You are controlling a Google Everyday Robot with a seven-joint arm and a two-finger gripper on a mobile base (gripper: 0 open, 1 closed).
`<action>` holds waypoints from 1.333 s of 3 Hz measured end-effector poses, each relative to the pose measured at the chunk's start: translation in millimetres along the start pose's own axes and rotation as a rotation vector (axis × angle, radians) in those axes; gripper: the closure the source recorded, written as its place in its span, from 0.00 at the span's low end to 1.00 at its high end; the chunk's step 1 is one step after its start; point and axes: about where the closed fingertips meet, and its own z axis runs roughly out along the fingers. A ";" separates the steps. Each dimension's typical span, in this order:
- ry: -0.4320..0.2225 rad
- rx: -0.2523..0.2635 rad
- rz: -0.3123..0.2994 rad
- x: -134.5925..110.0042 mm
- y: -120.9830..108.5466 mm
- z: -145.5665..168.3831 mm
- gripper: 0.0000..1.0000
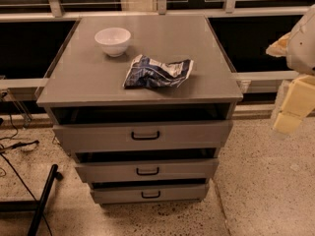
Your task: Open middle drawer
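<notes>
The robot's gripper (290, 113), a pale yellowish block, hangs at the right edge of the view, off the right side of a grey cabinet (147, 48) and well apart from its front. It holds nothing, and it is spread fully open. The middle drawer (187, 170) is the second of three grey fronts stacked down the cabinet face, with a small black loop handle (147, 171) at its centre and a dark gap above it. The likely trouble is a wrong grab: the top drawer (197, 135) and bottom drawer (182, 193) carry matching handles close above and below. The top front also seems to jut out over the middle handle, so a reach from above could strike it. The cabinet's front right corner lies between gripper and handle. The loop is small, so a poor hold may slip off. On top sit a white bowl (112, 41) and a crumpled blue and white bag (157, 72), which a hard tug could jolt. A black pole (44, 195) and cables (15, 144) lie on the speckled floor at the left, clear of the reach.
</notes>
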 end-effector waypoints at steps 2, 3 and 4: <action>-0.045 0.009 0.019 1.2 0.8 25.3 0.00; -0.078 0.011 0.041 6.9 1.7 50.5 0.00; -0.109 -0.002 0.053 14.5 6.4 87.3 0.00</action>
